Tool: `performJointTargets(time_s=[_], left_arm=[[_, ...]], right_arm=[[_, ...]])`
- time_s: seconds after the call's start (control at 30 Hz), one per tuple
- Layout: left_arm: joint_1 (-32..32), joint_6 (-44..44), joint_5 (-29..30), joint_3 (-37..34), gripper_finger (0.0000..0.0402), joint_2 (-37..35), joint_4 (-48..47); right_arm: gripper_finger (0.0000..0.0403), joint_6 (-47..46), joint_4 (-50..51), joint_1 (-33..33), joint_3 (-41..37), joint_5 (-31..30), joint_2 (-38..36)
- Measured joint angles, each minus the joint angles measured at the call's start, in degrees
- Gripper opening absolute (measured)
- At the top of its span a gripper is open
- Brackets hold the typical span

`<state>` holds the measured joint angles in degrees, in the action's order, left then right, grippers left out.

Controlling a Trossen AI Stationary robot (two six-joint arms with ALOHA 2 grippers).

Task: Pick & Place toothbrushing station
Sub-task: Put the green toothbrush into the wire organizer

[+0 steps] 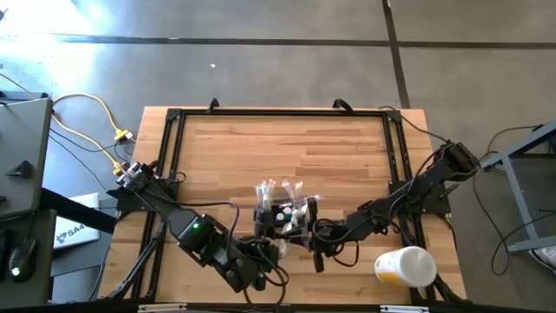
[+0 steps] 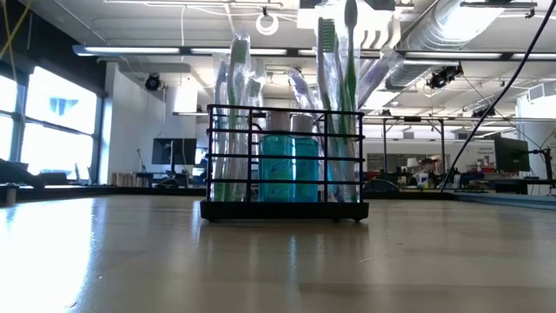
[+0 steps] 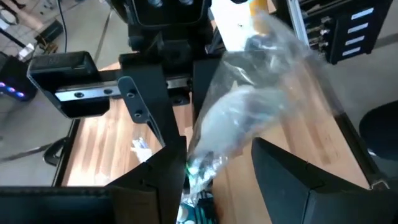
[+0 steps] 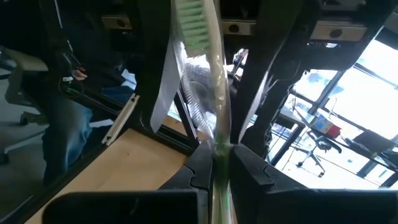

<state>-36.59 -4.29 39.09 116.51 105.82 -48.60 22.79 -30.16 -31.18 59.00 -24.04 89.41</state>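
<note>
The toothbrushing station (image 2: 284,174), a small black wire caddy, stands by its flat base on the wooden table (image 1: 287,148), near the middle. It holds blue bottles (image 2: 291,169) and wrapped toothbrushes (image 2: 234,96). My right gripper (image 4: 217,152) reaches in from the table's right (image 1: 306,228) and is shut on a wrapped toothbrush with green bristles (image 4: 193,25). My left gripper (image 3: 217,171) is at the caddy's near-left side (image 1: 265,254). It is open, with a clear wrapper holding a white brush (image 3: 249,112) between its fingers. My left gripper has the clear wrapper's narrow end (image 3: 202,158) against the inner side of one finger (image 3: 165,177). Whether the other finger touches it I cannot tell. My right gripper pinches the wrapped toothbrush's handle (image 4: 219,134) between its two fingers, coming level from the table's right. The brush stands up past the fingers, bristle head on top. Its lower end is hidden by the fingers.
A white-and-yellow cup (image 1: 405,266) lies on its side at the near right corner. A black rail frame (image 1: 174,148) runs around the tabletop. Bare wood spreads over the far half of the table. Cables (image 1: 95,122) trail off at the left.
</note>
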Motion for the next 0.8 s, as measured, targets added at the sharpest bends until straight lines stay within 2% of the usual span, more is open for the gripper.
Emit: performJointTargets(time_s=[0.53,0.67,0.8], left_arm=[[-0.23,2.58,1.99,0.04,0.0170,0.52,2.56],[-1.37,4.08,4.98,0.04,0.0133,0.58,2.19],[-2.39,5.87,6.59,0.04,0.0069,0.79,2.23]], right_arm=[[0.0020,-0.17,0.75,0.02,0.00,-0.07,0.00],[0.0021,-0.46,1.25,0.02,0.00,-0.08,0.00],[0.0021,-0.46,1.59,-0.02,0.00,0.13,0.00]])
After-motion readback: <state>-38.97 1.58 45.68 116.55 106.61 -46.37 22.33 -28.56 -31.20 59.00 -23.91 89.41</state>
